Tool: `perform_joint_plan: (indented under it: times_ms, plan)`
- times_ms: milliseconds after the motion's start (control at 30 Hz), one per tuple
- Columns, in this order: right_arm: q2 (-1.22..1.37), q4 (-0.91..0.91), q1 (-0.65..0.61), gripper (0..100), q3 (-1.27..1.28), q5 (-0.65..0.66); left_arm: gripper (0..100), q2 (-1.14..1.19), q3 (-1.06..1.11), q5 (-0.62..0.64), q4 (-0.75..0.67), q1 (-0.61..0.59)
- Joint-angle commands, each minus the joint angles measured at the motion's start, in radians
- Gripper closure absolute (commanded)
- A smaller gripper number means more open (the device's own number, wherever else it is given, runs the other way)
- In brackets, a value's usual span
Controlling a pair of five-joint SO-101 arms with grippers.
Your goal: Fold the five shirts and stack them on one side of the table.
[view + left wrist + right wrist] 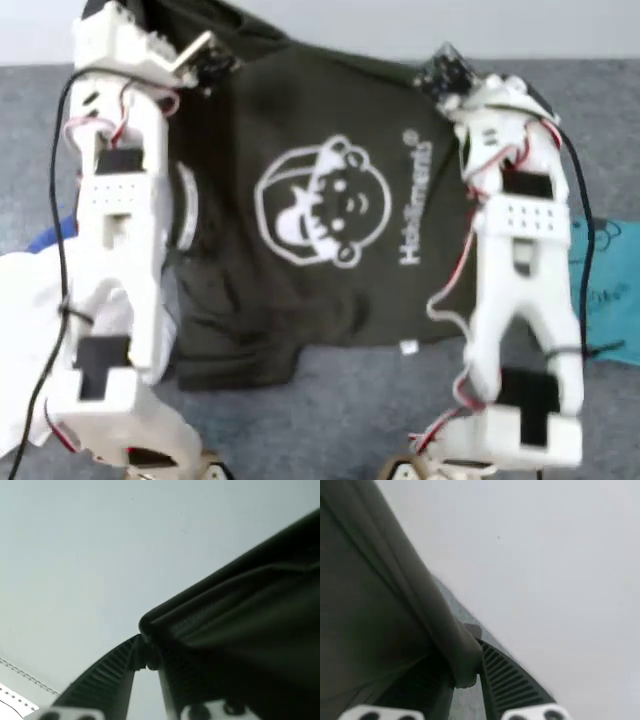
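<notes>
"High view, nearest first: the shirt's (300, 300) near hem is lying flat on the grey tabletop (340, 420) between the two arms, print facing up. Where are the grippers sitting?"

"At the far edge. The left gripper (146, 652) is pinching one far corner, its fingers (107, 672) narrowed onto a fold of dark cloth. The right gripper (467, 672) is clamping the other corner the same way."

"So we're looking at the fold-over step?"

"I'm judging so. Doing it well is going to mean holding both corners level and the edge taut, carrying it toward the near hem so the crease is landing straight, then letting go together."

"Anything you're missing?"

"The sleeves are partly hiding behind the arms. A white cloth (20, 300) and a teal cloth (605, 290) are running off the sides, so I'm not counting shirts."
</notes>
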Motion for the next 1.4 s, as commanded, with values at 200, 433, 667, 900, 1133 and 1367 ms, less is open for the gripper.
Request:
perform_joint_plan:
  times_ms: [200, 433, 667, 900, 1133, 1367]
  plan:
    - [0.249, -0.008, -0.007, 98.8, -0.382, 0.015, 99, 0.132, -0.259, -0.08, -0.028, 0.0]
    - [0.285, 0.018, -0.007, 98.8, -0.397, 0.017, 99, 0.141, -0.257, -0.08, -0.011, 0.0]
    - [0.285, 0.3, -0.005, 98.8, -0.397, 0.017, 99, 0.091, -0.255, -0.104, 0.315, -0.021]
    - [0.286, 0.576, -0.001, 98.8, -0.397, 0.015, 99, -0.02, -0.257, -0.152, 0.864, -0.028]
    - [0.285, 0.771, 0.008, 98.8, -0.397, 0.014, 99, -0.104, -0.259, -0.152, 1.31, -0.038]
    - [0.278, 0.98, 0.01, 98.7, -0.397, 0.014, 99, -0.161, -0.259, -0.152, 1.639, -0.046]
